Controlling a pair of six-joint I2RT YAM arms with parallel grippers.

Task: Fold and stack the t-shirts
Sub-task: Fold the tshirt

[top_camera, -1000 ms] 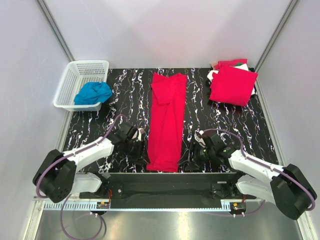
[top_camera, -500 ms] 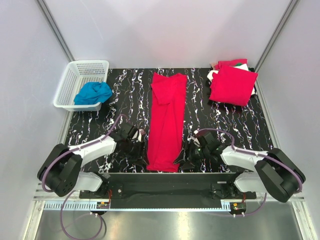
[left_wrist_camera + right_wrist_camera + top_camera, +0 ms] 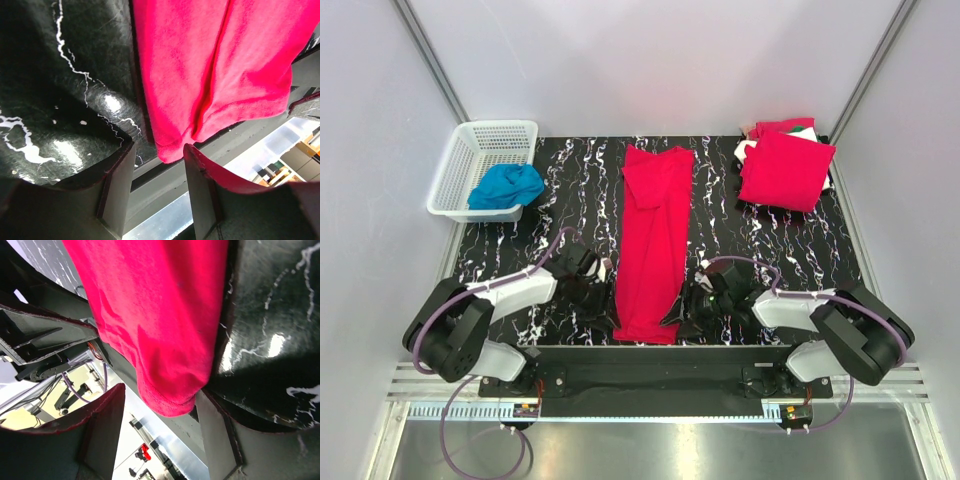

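A long red shirt (image 3: 655, 240) lies flat down the middle of the table (image 3: 570, 200), its hem at the near edge. A folded stack (image 3: 785, 170) sits far right and a basket (image 3: 500, 126) far left. The left gripper (image 3: 159, 148) and right gripper (image 3: 160, 392) each sit part open at a hem corner, holding nothing.

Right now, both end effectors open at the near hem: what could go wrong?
1. The red t-shirt is folded in layers; the left end effector might pinch only the top one, so the fold opens.
2. The hem lies at the near edge of the table; the right end effector could strike that edge or miss the corner, skewing the fold.
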